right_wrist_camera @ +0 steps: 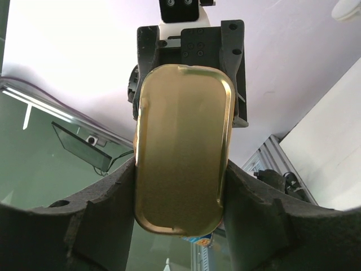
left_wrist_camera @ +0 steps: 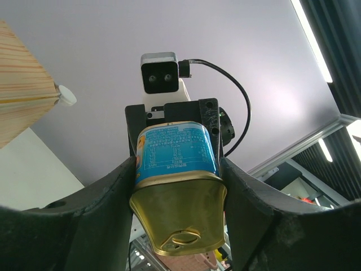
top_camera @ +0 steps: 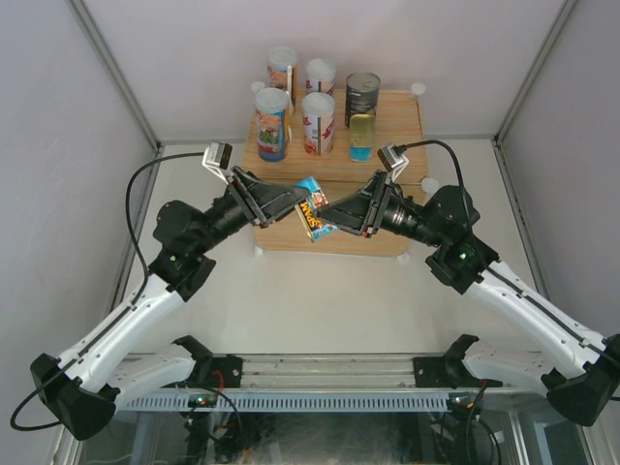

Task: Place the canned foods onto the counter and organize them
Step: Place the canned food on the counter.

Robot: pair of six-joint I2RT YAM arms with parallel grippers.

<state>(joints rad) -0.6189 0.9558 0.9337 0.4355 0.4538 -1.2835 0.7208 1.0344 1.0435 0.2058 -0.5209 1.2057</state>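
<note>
Four tall cans (top_camera: 319,123) stand two by two on the cabinet (top_camera: 399,121), a shorter can (top_camera: 362,95) right of them, an upright tin (top_camera: 361,139) before it; nearer, a second tin (top_camera: 312,209) between left pincer (top_camera: 298,202) and right pincer (top_camera: 327,215)

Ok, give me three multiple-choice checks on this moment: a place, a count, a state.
1. Where is the blue-labelled tin? A on the table; B held over the counter front; C behind the tall cans.
2. How many white-lidded cans stand on the counter? A two; B four; C six.
3. What grips the tin? A left only; B right only; C both.
Answers: B, it hangs between the arms; B, four white lids show; C, fingers of the left gripper and right gripper flank it.
</note>
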